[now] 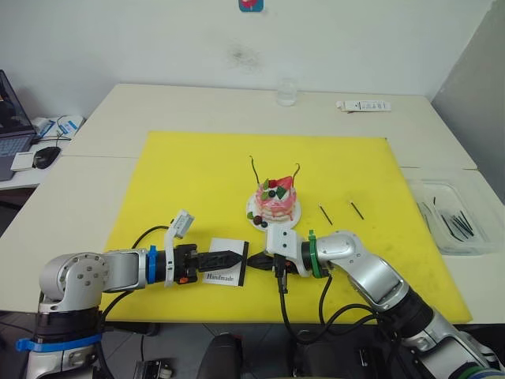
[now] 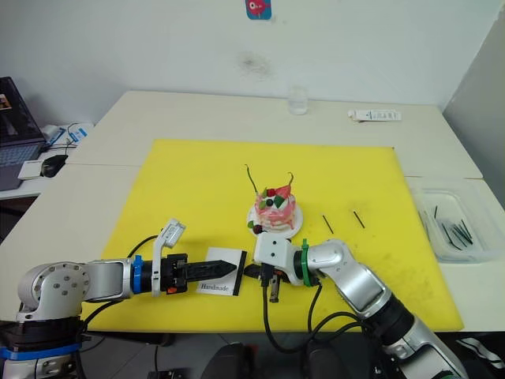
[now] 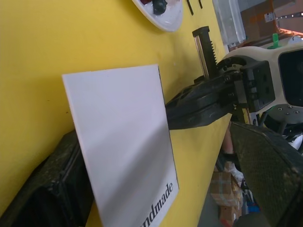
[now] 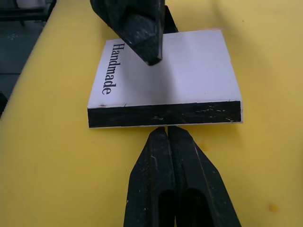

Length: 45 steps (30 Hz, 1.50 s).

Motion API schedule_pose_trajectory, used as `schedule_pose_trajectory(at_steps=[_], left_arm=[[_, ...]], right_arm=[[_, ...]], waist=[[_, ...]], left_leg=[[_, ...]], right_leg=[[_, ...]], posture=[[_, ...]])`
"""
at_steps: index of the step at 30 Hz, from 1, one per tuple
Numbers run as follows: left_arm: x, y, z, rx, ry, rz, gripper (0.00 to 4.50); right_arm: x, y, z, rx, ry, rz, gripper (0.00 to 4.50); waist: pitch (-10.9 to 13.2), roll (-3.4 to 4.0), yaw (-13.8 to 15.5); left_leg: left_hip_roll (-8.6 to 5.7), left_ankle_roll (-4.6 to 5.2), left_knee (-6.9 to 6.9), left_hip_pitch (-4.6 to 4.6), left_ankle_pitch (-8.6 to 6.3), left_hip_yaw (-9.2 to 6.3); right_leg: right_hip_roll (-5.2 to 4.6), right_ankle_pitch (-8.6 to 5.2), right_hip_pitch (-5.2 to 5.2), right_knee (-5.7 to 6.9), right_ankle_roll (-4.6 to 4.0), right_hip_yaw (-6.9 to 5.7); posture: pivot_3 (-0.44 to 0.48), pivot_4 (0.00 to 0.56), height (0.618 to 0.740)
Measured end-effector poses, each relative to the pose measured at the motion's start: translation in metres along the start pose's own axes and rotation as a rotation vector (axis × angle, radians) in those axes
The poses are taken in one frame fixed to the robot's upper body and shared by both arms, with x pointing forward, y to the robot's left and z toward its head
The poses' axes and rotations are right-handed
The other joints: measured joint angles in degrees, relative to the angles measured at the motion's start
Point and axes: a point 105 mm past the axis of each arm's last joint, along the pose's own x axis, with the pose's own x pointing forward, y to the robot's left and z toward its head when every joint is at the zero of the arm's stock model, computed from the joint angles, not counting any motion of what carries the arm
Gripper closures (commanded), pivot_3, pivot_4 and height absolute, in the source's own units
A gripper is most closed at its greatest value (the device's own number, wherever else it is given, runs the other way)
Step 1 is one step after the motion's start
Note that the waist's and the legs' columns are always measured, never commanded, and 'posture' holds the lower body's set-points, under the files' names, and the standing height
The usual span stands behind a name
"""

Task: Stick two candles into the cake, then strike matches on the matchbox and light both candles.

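The matchbox (image 4: 165, 87) lay flat on the yellow mat (image 1: 189, 174), near the front edge, between my two grippers and just in front of the cake (image 1: 275, 204). Its black strip (image 4: 165, 114) faced my right gripper (image 4: 167, 128), and the long side ran across toward the mat's front. My left gripper (image 1: 234, 257) reached over the white face, one finger above the box and one beside it, wide open. My right fingers (image 4: 154, 161) were pressed together, their tips just at the black strip; whether they pinched a match I could not tell. Both candles (image 1: 254, 167) stood in the cake.
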Motion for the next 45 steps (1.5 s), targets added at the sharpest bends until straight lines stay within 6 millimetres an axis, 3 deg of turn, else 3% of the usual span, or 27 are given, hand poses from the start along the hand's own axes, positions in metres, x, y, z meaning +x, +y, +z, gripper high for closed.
schedule_pose_trajectory(at_steps=[12,15,27,41,45], left_arm=[[0.000,-0.001,-0.002,0.013,-0.006,0.004,0.00],[0.000,0.000,-0.003,0.013,-0.008,0.009,0.61],[0.001,0.014,-0.009,0.018,-0.018,0.075,4.37],[0.001,0.014,-0.008,0.034,-0.033,0.065,4.46],[-0.001,0.009,-0.006,0.040,-0.060,0.026,4.46]], right_arm=[[0.004,0.000,0.004,-0.013,-0.024,0.010,4.47],[0.004,0.000,0.004,-0.013,-0.024,0.009,4.50],[0.006,0.000,0.006,0.001,-0.030,0.006,4.50],[0.005,-0.003,0.006,0.003,-0.030,-0.021,4.50],[-0.013,-0.010,0.014,-0.036,-0.053,-0.079,4.50]], waist=[[0.0,0.00,0.1],[0.0,0.00,0.1],[0.0,0.00,0.0],[0.0,0.01,0.0],[0.1,0.01,0.0]], left_leg=[[-0.02,0.00,-0.02,-0.01,0.00,-0.01],[-0.02,0.00,-0.04,-0.01,0.00,0.00],[0.00,-0.01,-0.12,-0.08,-0.01,-0.01],[0.02,-0.01,-0.12,-0.06,-0.01,-0.02],[0.02,-0.01,-0.11,-0.13,-0.01,0.00]], right_leg=[[-0.03,0.00,0.00,-0.03,0.01,-0.01],[-0.04,0.00,0.00,-0.04,0.01,0.00],[-0.04,-0.02,-0.07,-0.10,0.01,-0.03],[-0.03,-0.03,-0.08,-0.09,0.00,-0.05],[-0.05,-0.02,-0.12,-0.10,0.00,-0.04]], posture=[[0.000,0.150,0.740],[0.000,0.150,0.740],[0.000,0.150,0.740],[0.000,0.150,0.740],[0.000,0.150,0.740]])
